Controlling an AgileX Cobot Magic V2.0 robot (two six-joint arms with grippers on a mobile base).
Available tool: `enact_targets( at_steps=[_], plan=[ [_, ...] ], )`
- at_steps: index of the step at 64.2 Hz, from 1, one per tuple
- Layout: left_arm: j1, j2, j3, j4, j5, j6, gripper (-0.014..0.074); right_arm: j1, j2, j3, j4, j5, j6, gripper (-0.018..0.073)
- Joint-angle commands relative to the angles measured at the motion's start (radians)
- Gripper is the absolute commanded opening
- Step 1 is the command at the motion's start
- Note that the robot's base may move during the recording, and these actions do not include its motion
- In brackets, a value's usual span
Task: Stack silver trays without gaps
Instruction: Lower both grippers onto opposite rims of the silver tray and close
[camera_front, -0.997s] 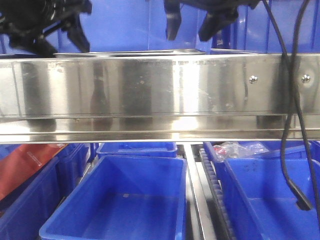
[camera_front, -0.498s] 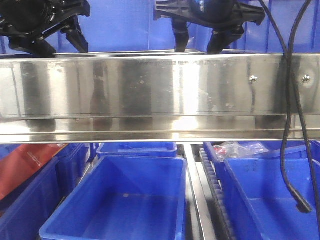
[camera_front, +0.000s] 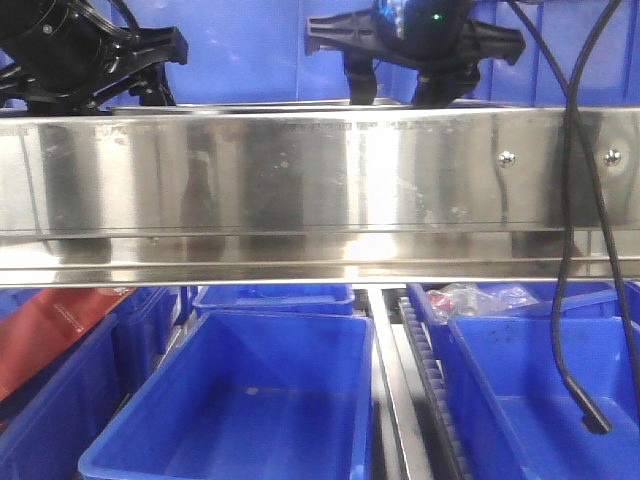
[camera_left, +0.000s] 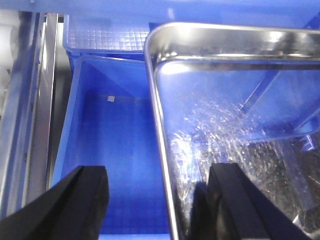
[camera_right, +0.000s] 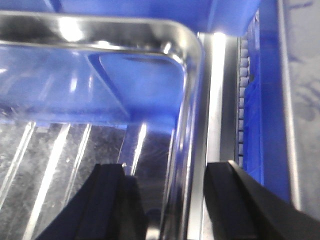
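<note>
readable text: finding none in any view | steel rail (camera_front: 300, 180): showing faint tiny marking near top edge, too small for reading | red packet (camera_front: 50, 335): carrying a pale printed line, blurring beyond reading

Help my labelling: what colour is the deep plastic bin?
Blue plastic bin, clearest in left wrist view.

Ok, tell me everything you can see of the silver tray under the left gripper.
The silver tray is shallow shiny steel with a rolled rim, rounded corner and sloped sides; its scratched floor mirrors blue. It lies level, above a blue bin seen past its edge. The open left gripper straddles its side rim, one finger inside, one outside; whether they touch is unclear.
</note>
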Motion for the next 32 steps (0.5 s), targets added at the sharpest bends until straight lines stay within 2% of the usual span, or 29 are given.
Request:
enact_targets(
  at_steps=[1,8,14,27,30,32],
  plan=[
    [0.003,0.003,-0.003,0.0,-0.005,-0.008,0.0338,-0.003,-0.001,-0.009,-0.004,-0.028,0.0,0.0263],
    [0.003,0.002,-0.003,0.0,-0.005,-0.008,0.0337,-0.003,-0.001,-0.009,-0.004,-0.029,0.0,0.0257],
    [0.003,0.002,-0.003,0.0,-0.005,-0.008,0.0307,-0.003,-0.001,-0.009,-0.004,-0.02,0.003,0.0197],
    [0.003,0.002,-0.003,-0.004,-0.005,-0.008,0.0016,-0.003,0.0,-0.009,-0.002,-0.013,0.003,0.0032],
    [0.003,0.002,-0.003,-0.004,-0.003,-0.008,-0.0028,-0.003,0.0,-0.009,-0.002,-0.012,0.003,0.0013],
    [0.003,0.002,-0.003,-0.004,-0.001,-0.008,-0.0025,-0.005,0.0,-0.009,-0.002,-0.012,0.003,0.0002]
  ],
)
